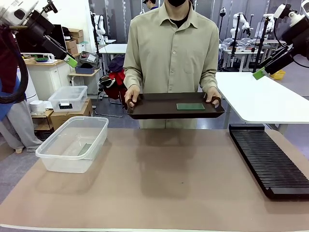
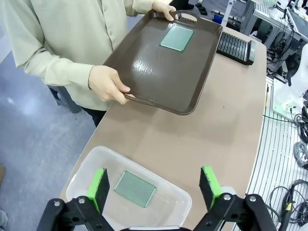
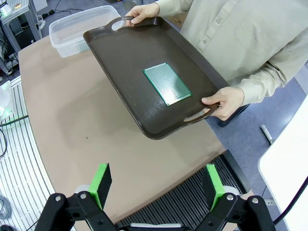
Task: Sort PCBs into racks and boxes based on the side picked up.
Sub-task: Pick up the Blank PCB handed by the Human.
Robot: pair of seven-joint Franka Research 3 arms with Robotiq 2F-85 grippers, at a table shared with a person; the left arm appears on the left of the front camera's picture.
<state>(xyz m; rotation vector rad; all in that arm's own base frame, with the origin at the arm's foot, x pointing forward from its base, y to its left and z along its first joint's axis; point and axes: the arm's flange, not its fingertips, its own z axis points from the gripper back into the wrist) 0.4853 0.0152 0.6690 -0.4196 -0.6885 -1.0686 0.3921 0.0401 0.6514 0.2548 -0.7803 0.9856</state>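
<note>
A person holds a dark brown tray (image 1: 154,110) by both handles above the table's far edge. One green PCB (image 1: 190,106) (image 2: 176,37) (image 3: 167,84) lies flat on it, toward the picture's right. Another PCB (image 2: 134,189) (image 1: 85,149) lies on the floor of the clear box (image 1: 72,143) (image 2: 91,166) at the table's left. The black slotted rack (image 1: 268,158) (image 2: 234,45) (image 3: 192,202) lies along the right side. My left gripper (image 1: 71,61) (image 2: 157,185) hangs open, high above the box. High over the rack, my right gripper (image 1: 259,73) (image 3: 159,183) also stands open with nothing between its fingers.
The table (image 1: 164,193) has a tan surface. Off the table at the left, a smaller clear lidded bin (image 1: 68,98) sits on a cardboard box. A white table (image 1: 260,99) stands behind at the right.
</note>
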